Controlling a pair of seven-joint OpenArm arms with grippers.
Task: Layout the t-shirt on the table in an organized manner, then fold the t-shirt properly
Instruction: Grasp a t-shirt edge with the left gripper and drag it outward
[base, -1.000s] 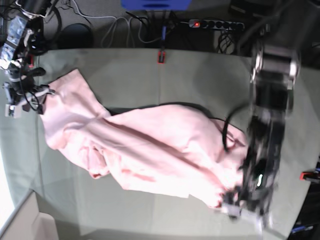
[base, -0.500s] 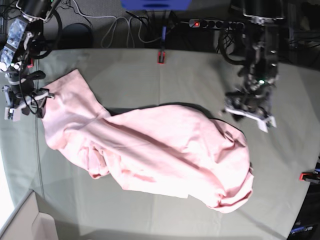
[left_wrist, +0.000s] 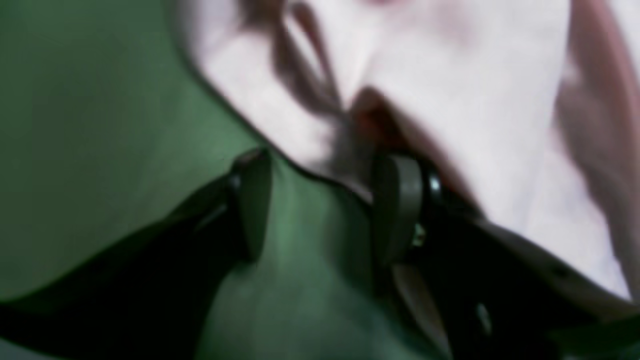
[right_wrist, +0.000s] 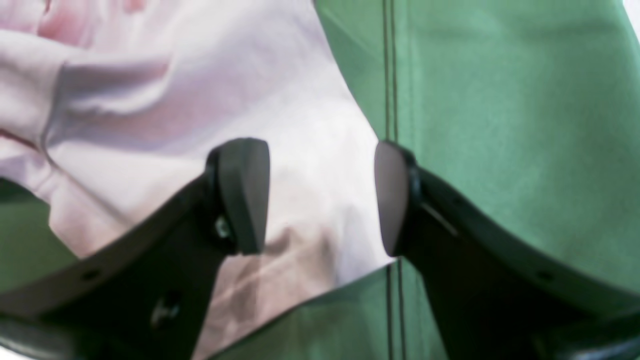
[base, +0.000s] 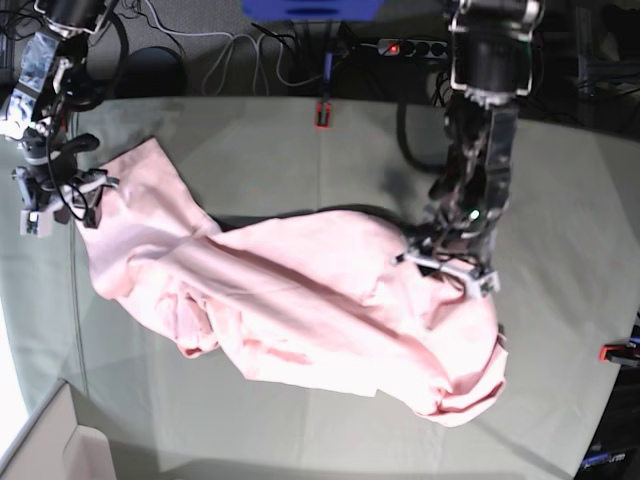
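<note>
Pink cotton t-shirt (base: 300, 300) lies rumpled on table (base: 250, 140).

L wrist view blurred; t-shirt (left_wrist: 450, 100) cut off by top, right edges.

Robotics lab: clamped table (base: 300, 150), power strip (base: 432, 47), cables (base: 250, 55).

The left hand (base: 445, 266) hangs low at the right of the base view, its fingers apart. The right hand (base: 60, 205) sits at the left edge, fingers wide apart.
</note>
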